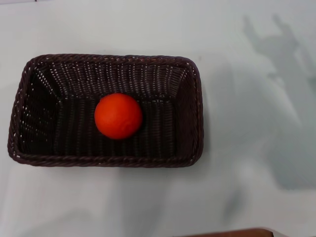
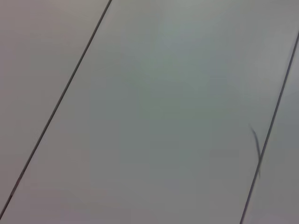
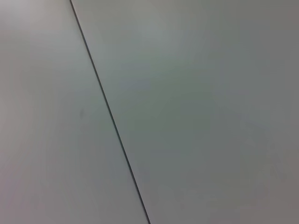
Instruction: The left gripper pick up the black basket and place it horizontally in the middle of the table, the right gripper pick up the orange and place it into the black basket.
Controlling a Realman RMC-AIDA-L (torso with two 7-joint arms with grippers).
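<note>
orange [image 1: 118, 116] sits mid black basket [image 1: 195, 106], long axis across the counter [image 1: 247, 197]; both tools out of view, state unknown

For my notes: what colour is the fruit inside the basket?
Bright orange-red. The orange lies in the dark woven basket; the head view shows it best.

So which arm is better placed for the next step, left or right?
Neither: no gripper shows in any view. The orange already sits inside the black basket, lying lengthwise across the table, so no pick or place step appears left. Only a shadow falls on the robot's right.
</note>
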